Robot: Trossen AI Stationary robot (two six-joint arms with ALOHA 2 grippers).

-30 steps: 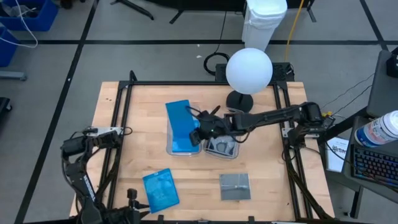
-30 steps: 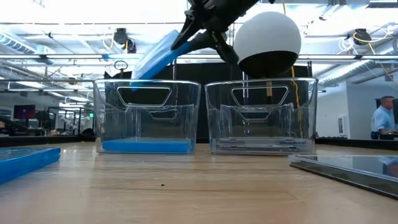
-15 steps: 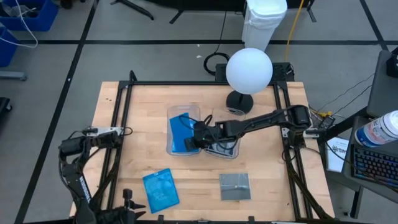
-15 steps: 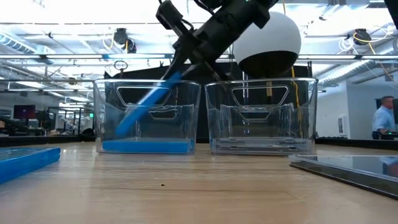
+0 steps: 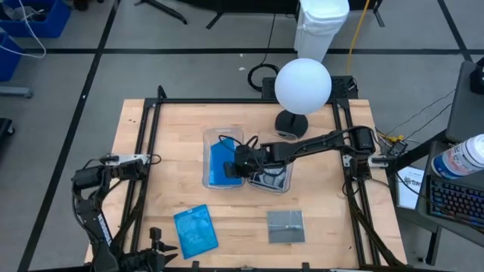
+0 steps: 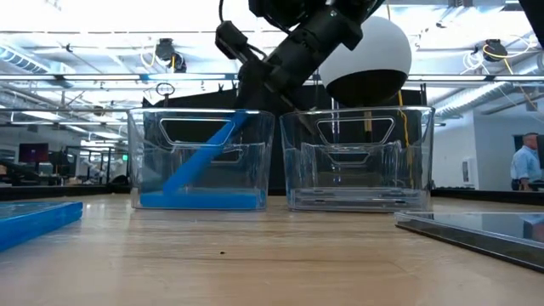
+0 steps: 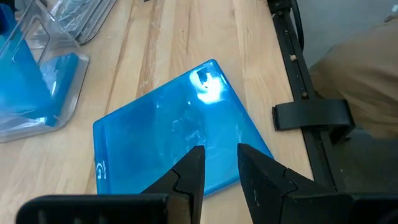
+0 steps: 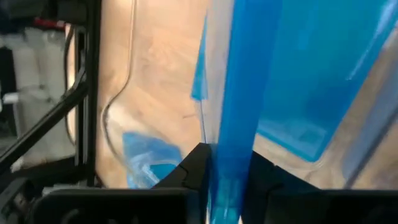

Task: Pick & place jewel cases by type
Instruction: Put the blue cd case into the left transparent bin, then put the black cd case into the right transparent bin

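My right claw point(image 6: 248, 95) pinches a blue jewel case point(image 6: 200, 153) slanting into the left tub point(image 6: 144, 153); left claw point(image 7: 216, 163) hangs slightly open, empty.

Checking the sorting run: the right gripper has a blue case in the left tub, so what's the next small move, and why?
Probably open the right gripper and let go: the blue case leans inside the left tub, its low end on the blue case at the bottom.

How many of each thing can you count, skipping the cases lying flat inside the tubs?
Clear rectangular plastic tubs: 2
Bright blue flat square plastic jewel cases: 2, one lying outside, one tilted in a tub
Dark grey flat square plastic jewel case: 1
Total: 5
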